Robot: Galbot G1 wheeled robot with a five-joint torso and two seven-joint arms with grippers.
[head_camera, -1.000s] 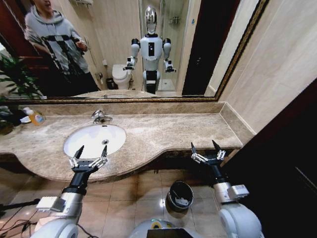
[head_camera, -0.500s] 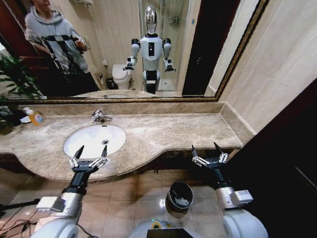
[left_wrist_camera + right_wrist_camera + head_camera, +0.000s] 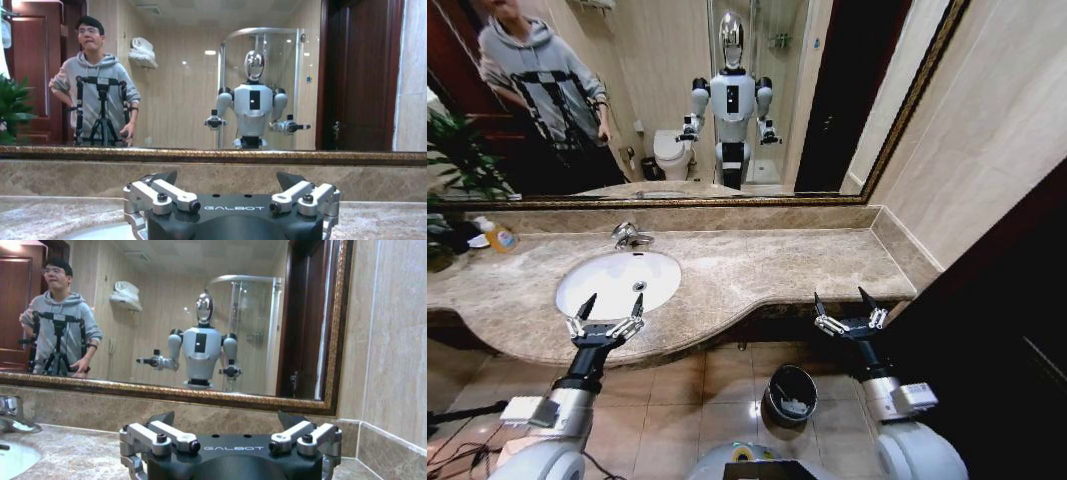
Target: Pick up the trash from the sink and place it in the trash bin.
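Beside the sink (image 3: 617,280), both grippers stay unmoved.

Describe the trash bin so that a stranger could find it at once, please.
Start at the marble counter with the white sink. On the tiled floor below its front edge, right of the sink, stands the trash bin. It is a small round shiny metal bucket, dark inside.

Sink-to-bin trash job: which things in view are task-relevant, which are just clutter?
Task things:
- sink, white basin; no trash visible in it
- trash bin on the floor below the counter, pale bits inside
- left gripper, open, at the basin's near rim
- right gripper, open, at the counter's right end

Just lying about:
- bottle of orange liquid
- faucet
- mirror
- plant
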